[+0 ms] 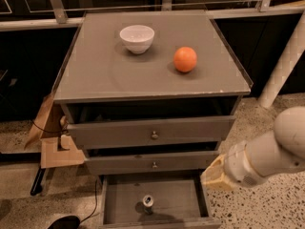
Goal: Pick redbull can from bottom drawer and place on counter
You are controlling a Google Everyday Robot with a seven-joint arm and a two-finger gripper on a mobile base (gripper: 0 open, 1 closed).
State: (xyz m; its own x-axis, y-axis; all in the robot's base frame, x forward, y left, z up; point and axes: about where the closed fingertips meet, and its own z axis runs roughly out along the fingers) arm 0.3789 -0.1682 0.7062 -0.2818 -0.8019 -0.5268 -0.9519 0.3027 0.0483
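Note:
The redbull can [148,202] stands upright on the floor of the open bottom drawer [183,199], near its middle, silver top up. My gripper [215,175] is the pale tan end of the white arm, at the drawer's right side. It hangs level with the middle drawer's right end, above and to the right of the can and apart from it. The counter [119,75] is the flat grey top of the cabinet.
A white bowl [137,37] and an orange [185,59] sit on the counter. Two knobbed drawers [153,135] above the bottom one stand slightly pulled out. Cardboard [55,149] lies on the floor at the left. A white post [286,61] leans at the right.

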